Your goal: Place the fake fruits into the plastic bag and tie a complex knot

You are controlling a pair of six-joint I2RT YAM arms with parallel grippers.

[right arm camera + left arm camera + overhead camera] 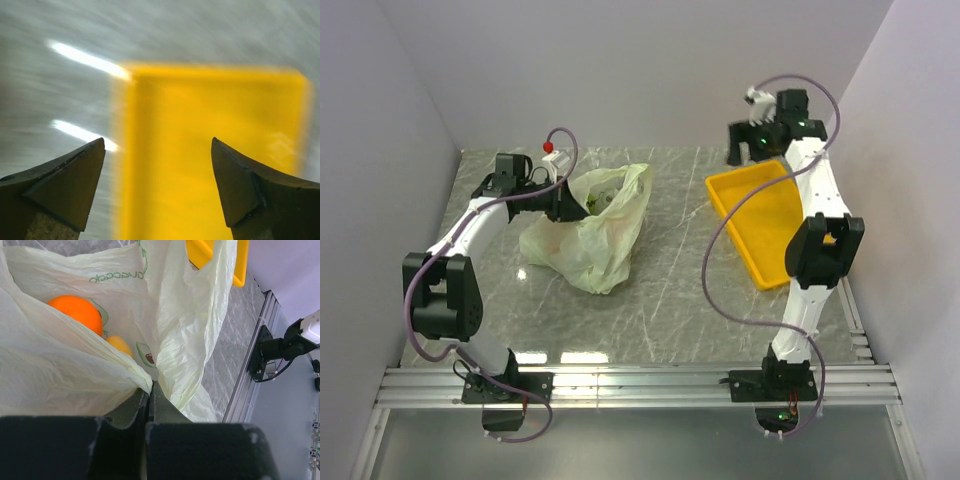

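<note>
The pale-green plastic bag [592, 225] lies left of centre on the table, its mouth held open. My left gripper [563, 198] is shut on the bag's rim [145, 385], pinching the film between its fingers. Inside the bag I see the orange ball [76, 311] and a yellow fruit [120, 344]; other fruits are hidden by the film. My right gripper [748, 143] is open and empty, raised above the far end of the yellow tray; its fingers [75, 175] frame the tray. No knot shows.
The yellow tray [760, 215] sits at the right of the table and looks blurred in the right wrist view [200, 150]. An aluminium rail [640, 385] runs along the near edge.
</note>
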